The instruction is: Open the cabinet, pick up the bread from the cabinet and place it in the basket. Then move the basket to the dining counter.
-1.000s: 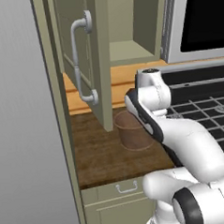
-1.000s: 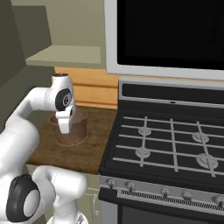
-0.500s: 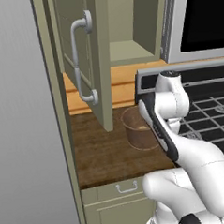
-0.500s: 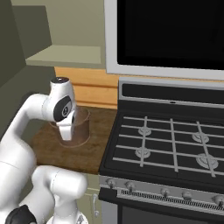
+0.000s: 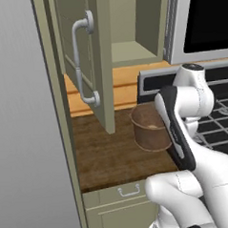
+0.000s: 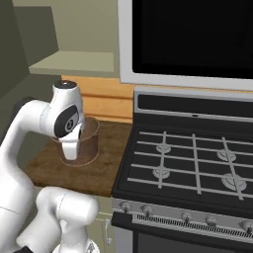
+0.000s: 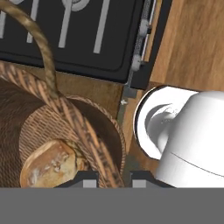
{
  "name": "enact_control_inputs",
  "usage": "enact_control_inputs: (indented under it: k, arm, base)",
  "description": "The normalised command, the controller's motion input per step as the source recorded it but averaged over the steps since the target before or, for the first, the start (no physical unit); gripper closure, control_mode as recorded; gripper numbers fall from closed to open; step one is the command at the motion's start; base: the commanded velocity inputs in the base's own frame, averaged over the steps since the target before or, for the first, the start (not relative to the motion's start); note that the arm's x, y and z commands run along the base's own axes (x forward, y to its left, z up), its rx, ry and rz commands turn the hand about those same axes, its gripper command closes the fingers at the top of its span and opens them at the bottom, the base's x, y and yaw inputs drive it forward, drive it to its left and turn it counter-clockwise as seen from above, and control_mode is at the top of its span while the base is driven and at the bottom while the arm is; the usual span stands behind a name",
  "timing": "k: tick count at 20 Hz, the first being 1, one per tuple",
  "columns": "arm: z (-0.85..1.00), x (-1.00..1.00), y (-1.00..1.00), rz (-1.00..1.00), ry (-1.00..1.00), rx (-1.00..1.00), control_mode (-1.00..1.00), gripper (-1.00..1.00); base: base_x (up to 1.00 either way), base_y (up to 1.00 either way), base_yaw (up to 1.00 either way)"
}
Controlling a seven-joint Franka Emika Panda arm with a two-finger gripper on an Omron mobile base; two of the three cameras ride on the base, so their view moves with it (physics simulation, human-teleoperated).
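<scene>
Already pinching the thin woven rim, the gripper [image 7: 113, 177] holds the basket [image 5: 149, 130] near the stove [image 6: 197, 163]; light but springy with bread [image 7: 50, 164] inside, it should lift level.

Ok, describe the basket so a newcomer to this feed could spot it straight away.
Start at the black stove; just left of it is a short dark wood worktop under the open cabinet. The basket hangs from the gripper just above the worktop there, next to the stove. It is the one round, brown, woven thing, with bread inside.
</scene>
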Motion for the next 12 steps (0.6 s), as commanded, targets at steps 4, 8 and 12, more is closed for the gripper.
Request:
enact_control_inputs:
  k: [4, 8, 12]
  arm:
    - [0.2, -0.66, 0.0, 0.0, 0.0, 0.0, -1.0, 1.0]
    - [0.0, -0.38, 0.0, 0.0, 0.0, 0.02, -1.0, 1.0]
    - [0.0, 0.0, 0.0, 0.0, 0.0, 0.0, -1.0, 1.0]
  base:
    - [0.0, 0.0, 0.0]
    - [0.0, 0.0, 0.0]
    - [0.0, 0.0, 0.0]
